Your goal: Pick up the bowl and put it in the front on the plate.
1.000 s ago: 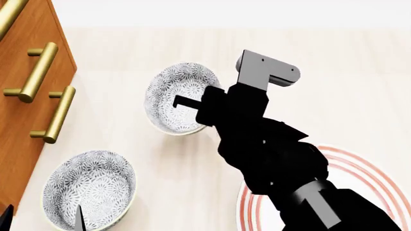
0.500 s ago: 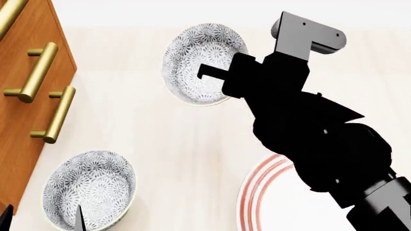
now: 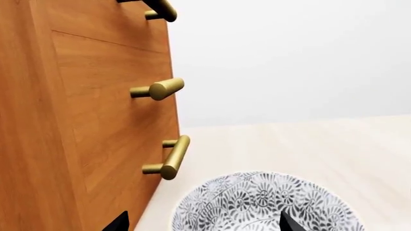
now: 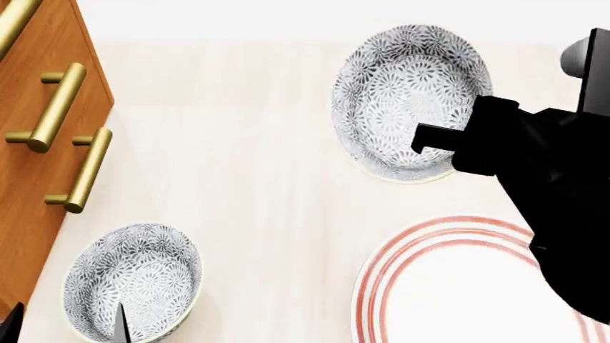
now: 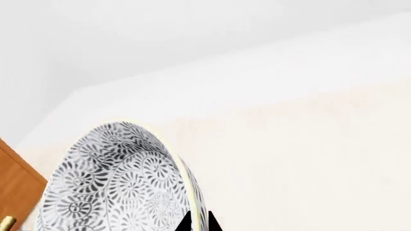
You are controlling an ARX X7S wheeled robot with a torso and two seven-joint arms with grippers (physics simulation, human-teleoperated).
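Note:
The bowl [image 4: 405, 93], white with a dense grey-blue floral pattern, hangs tilted beyond the plate [image 4: 373, 275], a wide white plate with red rings at the near right. My right gripper [image 4: 426, 145] is shut on the bowl's rim at its near right side. In the right wrist view the two fingertips of the right gripper [image 5: 198, 224] pinch the thin rim of the bowl [image 5: 109, 183], one inside and one outside. My left gripper [image 4: 65, 329] stands open over another alike bowl [image 4: 133, 279] at the near left, with nothing between its fingers [image 3: 119, 222].
A wooden cabinet [image 4: 48, 107] with brass bar handles [image 4: 57, 107] lines the left side; the left wrist view shows the cabinet [image 3: 77, 120] right beside the near-left bowl [image 3: 263, 202]. The surface is pale wood, with a white wall behind.
My right gripper has carried the bowl from the middle left to the right, toward the far side of the plate, and more of the plate now shows. The left arm has not moved.

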